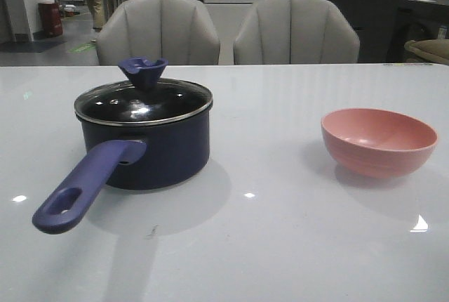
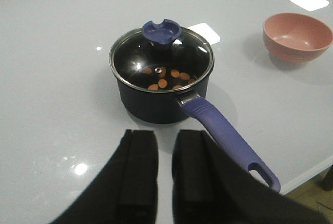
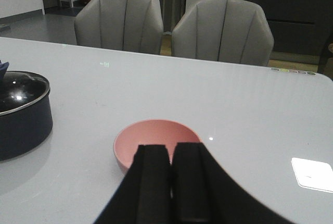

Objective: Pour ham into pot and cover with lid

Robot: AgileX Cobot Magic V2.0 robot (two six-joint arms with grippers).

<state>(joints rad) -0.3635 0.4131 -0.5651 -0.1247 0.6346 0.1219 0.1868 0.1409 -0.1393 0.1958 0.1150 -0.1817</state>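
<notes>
Glossy pale table (image 1: 280, 246) stretches before us toward two grey padded chairs (image 1: 158, 29), and on its left side stands the dark navy pot (image 1: 158, 149) with its long matte purple-blue handle (image 1: 88, 186), the clear steel-rimmed glass lid (image 1: 144, 102) seated on it under a flared blue knob (image 1: 143, 71). Only our left wrist view shows the thin orange-pink ham (image 2: 165, 77) slices lying inside beneath the glass. Our left gripper (image 2: 164, 177) hangs empty near the handle, fingers slightly parted, while our right gripper (image 3: 170, 182) is closed on nothing before the smooth salmon-pink bowl (image 3: 156, 138).
</notes>
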